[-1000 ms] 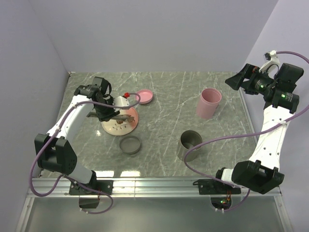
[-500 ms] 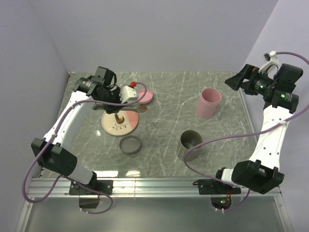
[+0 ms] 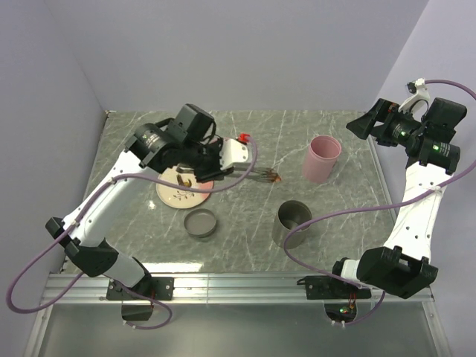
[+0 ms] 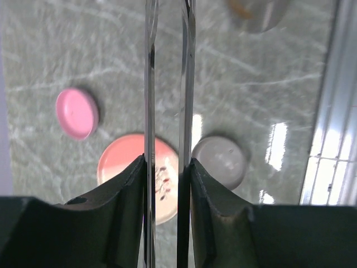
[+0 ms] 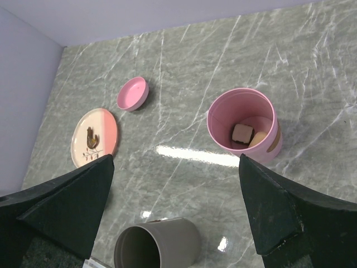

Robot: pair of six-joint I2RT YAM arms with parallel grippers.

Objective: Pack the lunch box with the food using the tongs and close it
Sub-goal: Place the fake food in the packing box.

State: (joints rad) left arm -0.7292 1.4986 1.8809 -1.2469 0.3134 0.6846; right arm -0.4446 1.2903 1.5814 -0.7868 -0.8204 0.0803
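I have the left gripper (image 4: 167, 184) squeezing the tongs (image 3: 260, 175) nearly together, pinching an orange piece (image 3: 277, 178) just short of the pink lunch box (image 3: 318, 165). Two pieces (image 5: 241, 133) sit inside (plate (image 5: 106, 131) looks bare). Left, I judge: drop this one, fit the pink lid (image 5: 133, 92).

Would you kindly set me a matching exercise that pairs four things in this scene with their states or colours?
Things:
1. tongs
2. pink cup
3. plate
4. right gripper

States:
a. open, holding nothing
b. half pink, half cream
c. clamped in the left gripper
d. food pieces inside

Pairs: 1-c, 2-d, 3-b, 4-a
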